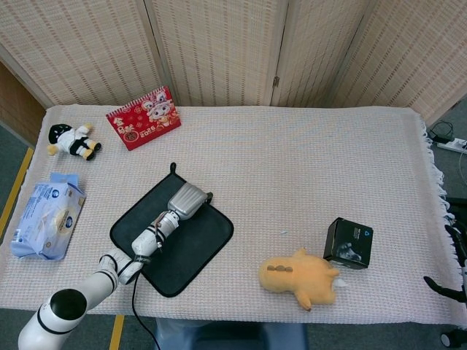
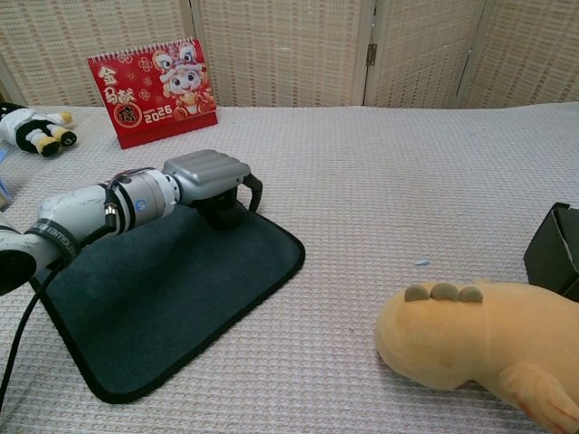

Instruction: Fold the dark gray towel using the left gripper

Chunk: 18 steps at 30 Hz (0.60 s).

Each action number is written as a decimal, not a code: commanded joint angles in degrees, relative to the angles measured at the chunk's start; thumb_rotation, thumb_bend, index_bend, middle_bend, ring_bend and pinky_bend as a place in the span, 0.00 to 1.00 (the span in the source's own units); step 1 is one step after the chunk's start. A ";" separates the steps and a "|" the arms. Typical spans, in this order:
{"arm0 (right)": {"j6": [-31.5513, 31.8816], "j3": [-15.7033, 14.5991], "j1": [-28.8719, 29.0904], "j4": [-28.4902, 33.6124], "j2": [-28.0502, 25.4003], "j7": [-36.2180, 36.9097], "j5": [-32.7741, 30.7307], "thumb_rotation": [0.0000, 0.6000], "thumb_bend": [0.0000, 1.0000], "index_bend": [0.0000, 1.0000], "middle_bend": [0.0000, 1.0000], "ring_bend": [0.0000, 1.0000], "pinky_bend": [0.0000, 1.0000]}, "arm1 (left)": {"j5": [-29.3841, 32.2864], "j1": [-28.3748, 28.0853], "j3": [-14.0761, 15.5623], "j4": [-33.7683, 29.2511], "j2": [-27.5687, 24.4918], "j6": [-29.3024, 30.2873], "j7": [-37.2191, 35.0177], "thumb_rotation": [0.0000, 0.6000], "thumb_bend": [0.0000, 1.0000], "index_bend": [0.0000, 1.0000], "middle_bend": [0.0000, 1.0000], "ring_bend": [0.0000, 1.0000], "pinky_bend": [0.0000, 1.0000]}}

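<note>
The counter [image 1: 292, 160] carries the dark gray towel [image 1: 191, 244], lying flat near its front left. The left hand [image 2: 210, 174] sits low over the towel's far right edge, fingers [image 2: 223, 210] curled down onto the cloth; whether they pinch it, I cannot tell. The right hand [image 1: 451, 281] is barely visible at the counter's edge.

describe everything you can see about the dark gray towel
The towel is a dark gray, roughly square cloth with a darker stitched edge and a small loop at its far corner. It looks soft and slightly fuzzy. It lies flat and unfolded, turned diamond-wise, on the left front part of the table. The left robot hand rests palm down on its far right edge, fingers curled onto the cloth there. Nothing else touches it.
</note>
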<state>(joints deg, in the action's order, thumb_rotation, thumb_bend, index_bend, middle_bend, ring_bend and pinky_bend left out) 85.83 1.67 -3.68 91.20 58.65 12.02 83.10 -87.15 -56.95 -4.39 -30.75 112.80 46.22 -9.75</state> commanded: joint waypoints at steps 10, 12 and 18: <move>-0.39 -0.16 0.13 0.30 -0.05 -0.45 0.27 1.00 0.21 0.00 0.00 0.00 0.00 | -1.98 0.76 1.83 3.65 1.25 4.75 -1.52 1.00 0.49 0.60 1.00 1.00 1.00; -0.26 -0.19 0.08 0.36 -0.04 -0.52 0.40 1.00 0.21 0.00 0.00 0.00 0.00 | -2.11 1.09 2.00 3.58 1.10 5.56 -1.50 1.00 0.49 0.60 1.00 1.00 1.00; -0.07 -0.39 0.05 0.41 -0.02 -0.59 0.99 1.00 0.21 0.00 0.00 0.00 0.00 | -2.38 3.26 2.32 0.32 -0.52 9.86 -1.24 1.00 0.49 0.62 1.00 1.00 1.00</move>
<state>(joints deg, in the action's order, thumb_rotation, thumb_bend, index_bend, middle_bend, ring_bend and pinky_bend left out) 85.72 1.32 -3.62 91.59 58.63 11.44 84.00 -89.37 -54.49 -2.22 -29.28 112.96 54.79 -11.20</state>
